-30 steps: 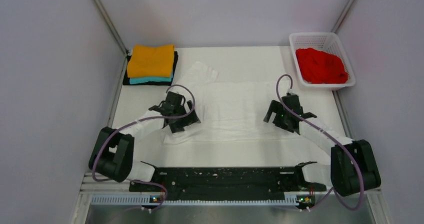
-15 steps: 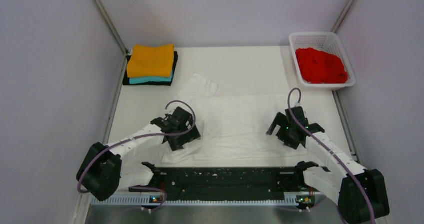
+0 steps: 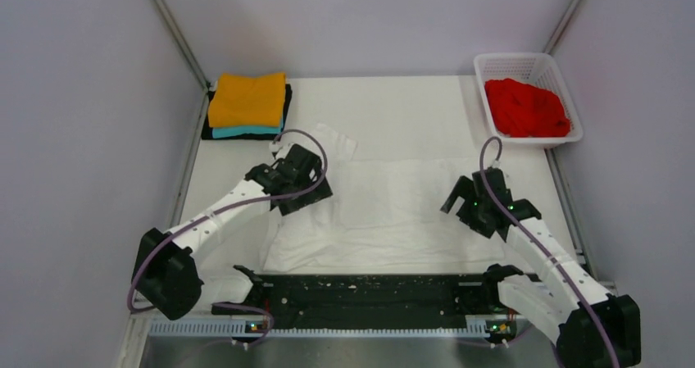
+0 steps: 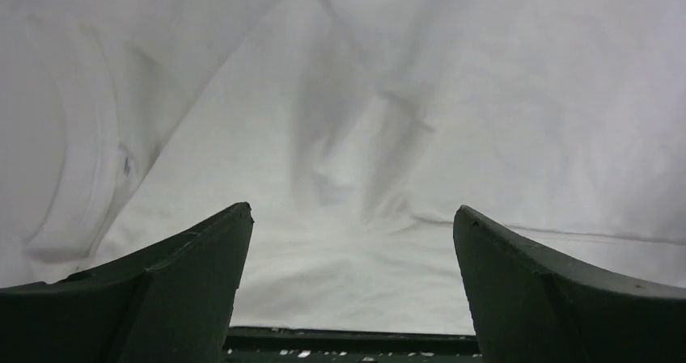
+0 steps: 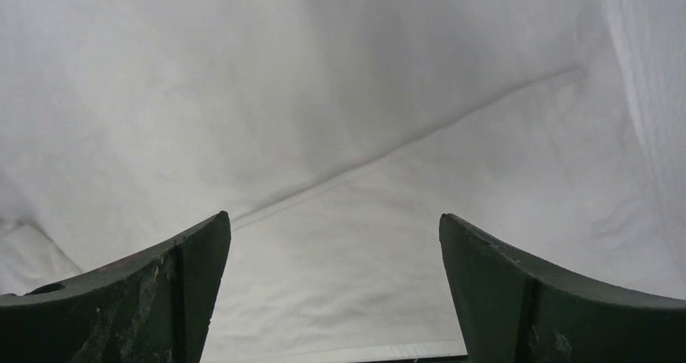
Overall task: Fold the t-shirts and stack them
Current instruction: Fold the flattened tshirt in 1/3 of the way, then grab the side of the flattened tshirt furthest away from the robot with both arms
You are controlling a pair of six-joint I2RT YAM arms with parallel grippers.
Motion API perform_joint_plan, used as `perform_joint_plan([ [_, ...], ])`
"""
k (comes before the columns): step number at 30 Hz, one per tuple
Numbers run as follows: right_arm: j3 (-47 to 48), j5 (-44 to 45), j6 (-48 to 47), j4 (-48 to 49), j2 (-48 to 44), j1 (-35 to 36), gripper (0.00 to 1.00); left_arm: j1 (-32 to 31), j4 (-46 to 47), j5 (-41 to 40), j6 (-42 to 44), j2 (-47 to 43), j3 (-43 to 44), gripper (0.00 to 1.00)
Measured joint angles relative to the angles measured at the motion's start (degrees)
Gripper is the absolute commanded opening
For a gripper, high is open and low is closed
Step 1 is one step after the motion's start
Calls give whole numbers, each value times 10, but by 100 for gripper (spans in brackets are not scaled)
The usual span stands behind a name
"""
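Cloth of the large white t-shirt (image 3: pixel 385 212) lies flat for folding; I hover left gripper (image 4: pixel 349 214) and right gripper (image 5: pixel 333 217) over its sides, both wide open, empty.

A: Entry one, middle of your table (image 3: pixel 410 97)?
B: The spread t-shirt (image 3: pixel 385 208), lying flat on it.
A: Far corners?
B: At your far left, the folded stack (image 3: pixel 247 106) of t-shirts. At your far right, the basket (image 3: pixel 524 59), one bundled t-shirt (image 3: pixel 524 107) in it.
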Motion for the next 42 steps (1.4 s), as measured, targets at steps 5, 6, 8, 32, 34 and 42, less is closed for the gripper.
perform_joint_plan([
  [5,94,60,-23,24,-1,1,99,10,36,-30,77,65,132,99],
  [6,110,73,-28,33,0,1,99,17,40,-33,94,88,160,99],
  [8,132,94,-38,54,6,1,99,38,49,-37,125,139,216,99],
  [32,174,196,-90,161,199,-16,99,178,43,29,362,656,752,81],
  [34,175,194,-89,162,207,-17,99,178,41,27,362,678,760,79],
  [42,176,188,-85,167,227,-22,99,179,37,21,357,705,766,56],
])
